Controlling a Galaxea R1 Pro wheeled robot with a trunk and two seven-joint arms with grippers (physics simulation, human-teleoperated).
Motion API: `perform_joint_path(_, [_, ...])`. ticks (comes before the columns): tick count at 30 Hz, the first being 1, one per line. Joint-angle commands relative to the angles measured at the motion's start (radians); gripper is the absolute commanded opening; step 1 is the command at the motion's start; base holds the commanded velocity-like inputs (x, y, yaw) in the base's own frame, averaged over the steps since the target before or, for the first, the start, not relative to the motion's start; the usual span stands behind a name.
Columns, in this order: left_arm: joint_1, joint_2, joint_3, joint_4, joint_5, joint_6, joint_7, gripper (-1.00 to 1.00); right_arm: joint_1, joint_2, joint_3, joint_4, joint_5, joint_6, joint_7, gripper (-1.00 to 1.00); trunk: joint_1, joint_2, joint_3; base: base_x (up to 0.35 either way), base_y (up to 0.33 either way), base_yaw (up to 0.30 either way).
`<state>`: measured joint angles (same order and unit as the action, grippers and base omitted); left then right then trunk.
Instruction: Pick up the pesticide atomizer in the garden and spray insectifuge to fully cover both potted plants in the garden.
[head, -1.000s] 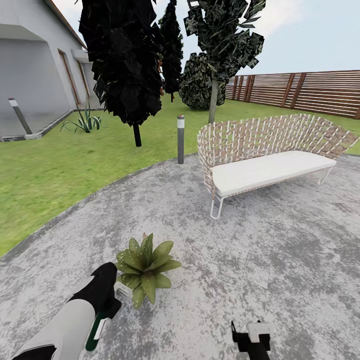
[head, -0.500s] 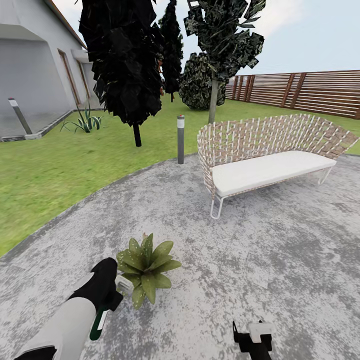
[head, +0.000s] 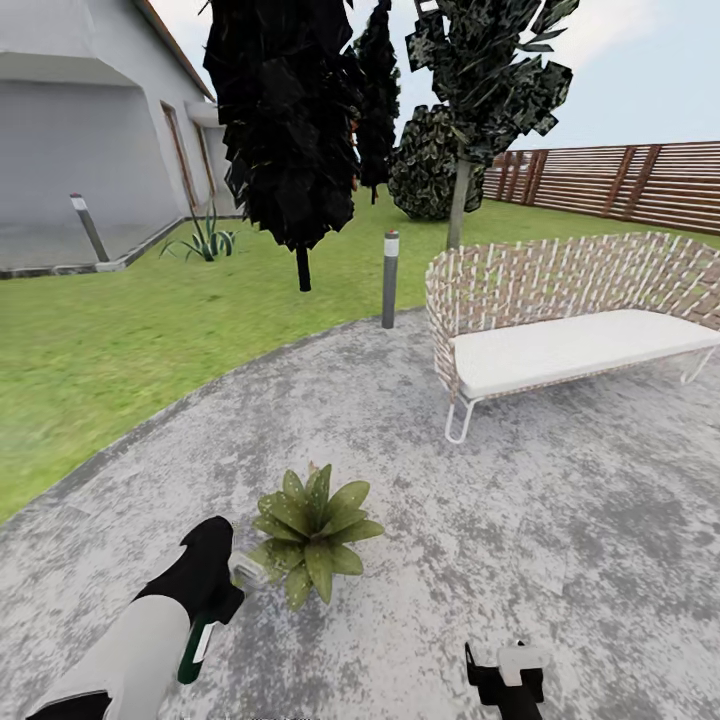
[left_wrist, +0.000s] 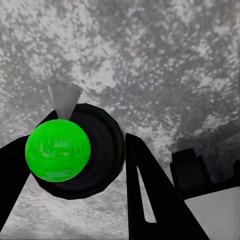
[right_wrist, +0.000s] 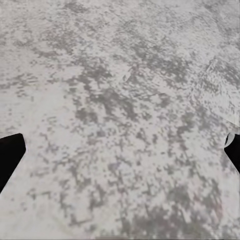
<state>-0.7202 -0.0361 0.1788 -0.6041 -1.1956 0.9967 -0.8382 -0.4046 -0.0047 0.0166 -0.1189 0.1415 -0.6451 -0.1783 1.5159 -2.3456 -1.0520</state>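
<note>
Just ahead of the left tool (head: 215, 585), which is clamped on the pesticide atomizer (head: 243, 570), a potted plant (head: 315, 530) sits on speckled grey paving (head: 560, 520). Farther off stand a wicker bench (head: 570, 310), bollard light (head: 390, 278), lawn (head: 120, 350) and slatted fence (head: 640, 185). Right tool (right_wrist: 120, 150) hangs with its fingers spread wide over bare paving, holding nothing.

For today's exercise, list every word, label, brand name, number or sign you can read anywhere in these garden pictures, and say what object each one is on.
There is no readable text in any view.
Pesticide atomizer in the left hand: a small pale patch on its dark green body, too small to tell whether it carries any print.
Potted plant, wicker bench, bollard light, wood fence, house wall: no lettering or signs.
</note>
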Motion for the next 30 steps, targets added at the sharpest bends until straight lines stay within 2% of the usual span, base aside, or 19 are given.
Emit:
perform_joint_path(1, [-0.001, -0.002, 0.008, -0.004, -0.012, 0.001, -0.009, -1.00, 0.000, 0.000, 0.002, 0.001, 0.011, -0.001, -0.010, 1.00, 0.000, 0.000, -0.001, 0.000, -0.031, 0.277])
perform_joint_path(10, [-0.001, -0.008, 0.008, -0.007, -0.010, 0.002, -0.007, -1.00, 0.000, -0.001, 0.000, 0.000, 0.011, -0.001, -0.010, 1.00, 0.000, 0.000, -0.001, 0.000, -0.238, 0.228])
perform_joint_path(30, [-0.001, -0.008, 0.007, -0.006, -0.010, 0.003, -0.007, -1.00, 0.000, -0.001, 0.002, 0.001, 0.012, -0.001, -0.009, 1.00, 0.000, 0.000, -0.001, 0.050, -0.270, 0.012])
